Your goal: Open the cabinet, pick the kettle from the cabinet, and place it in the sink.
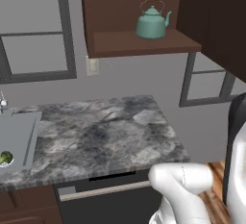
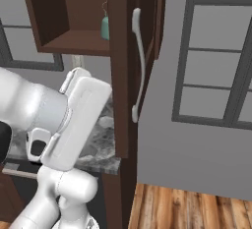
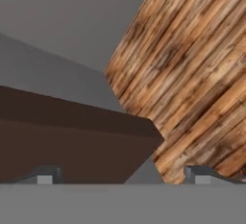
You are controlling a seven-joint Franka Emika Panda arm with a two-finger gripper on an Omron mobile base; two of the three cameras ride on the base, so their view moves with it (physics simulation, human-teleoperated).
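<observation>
Hand view: fingers [image 3: 122, 175] stand wide apart at the bottom edge, one tip lower left and one lower right, nothing between them. Just beyond the tips a dark brown panel edge crosses the left half of the frame; grey wall fills the upper left and wood plank floor [image 3: 192, 74] the right side. Left base view: white arm [image 1: 185, 189] rises at lower right, in front of the grey marbled counter [image 1: 101, 136] that spans the middle. At the left edge the sink [image 1: 19, 139] is set into that counter, with a small green broccoli piece [image 1: 5, 158] in its lower left corner. Above and behind the counter, upper centre, the cabinet [image 1: 144, 43] is open; the kettle [image 1: 152, 21] stands upright on its shelf, right of centre, spout pointing right, arched handle up. Right base view: the arm fills the lower left; the open cabinet door [image 2: 120, 66] stands edge-on at centre with its long silver bar handle [image 2: 138, 66] facing right. A sliver of the teal kettle shows past the door's left edge. Windows sit on the far wall.
</observation>
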